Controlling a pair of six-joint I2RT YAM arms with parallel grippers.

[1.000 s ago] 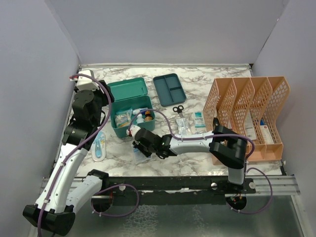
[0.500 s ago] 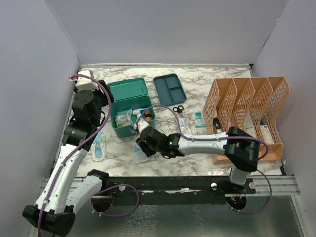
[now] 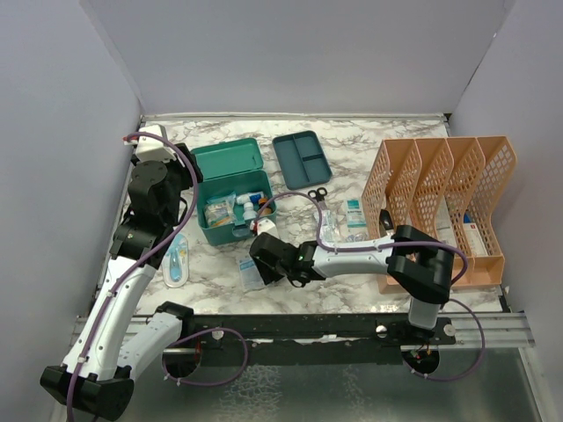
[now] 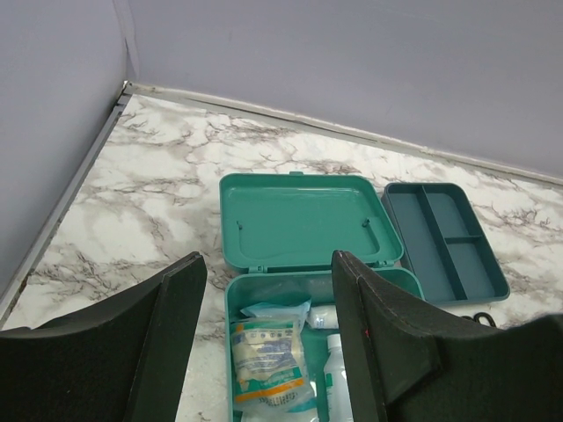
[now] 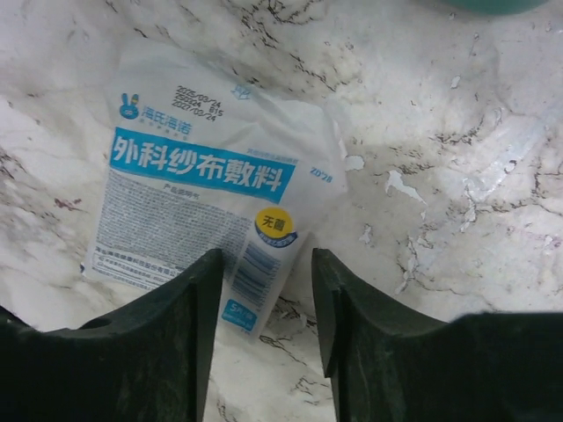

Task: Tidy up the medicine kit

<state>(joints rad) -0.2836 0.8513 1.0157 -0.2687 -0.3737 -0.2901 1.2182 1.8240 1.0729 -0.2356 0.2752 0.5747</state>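
The teal medicine kit (image 3: pixel 236 220) lies open at the back left, lid (image 3: pixel 227 160) flat behind it, holding packets and small bottles. Its insert tray (image 3: pixel 302 158) lies empty to the right. In the left wrist view the kit (image 4: pixel 308 220) and tray (image 4: pixel 444 237) show ahead. My left gripper (image 4: pixel 268 272) is open and empty, held high to the left of the kit. My right gripper (image 5: pixel 264 272) is open, low over a white gauze packet (image 5: pixel 202 202) with a blue label; the packet's corner lies between the fingers. That packet (image 3: pixel 251 274) lies in front of the kit.
An orange mesh file rack (image 3: pixel 449 207) stands at the right with boxes in it. Scissors (image 3: pixel 318 194) and two small packets (image 3: pixel 327 221) lie in the middle. A blue packaged item (image 3: pixel 177 258) lies left of the kit. Walls close in on the left and back.
My right arm has shifted slightly and its wrist has turned over the gauze packet. The packet has stayed on the table. The left arm has not moved.
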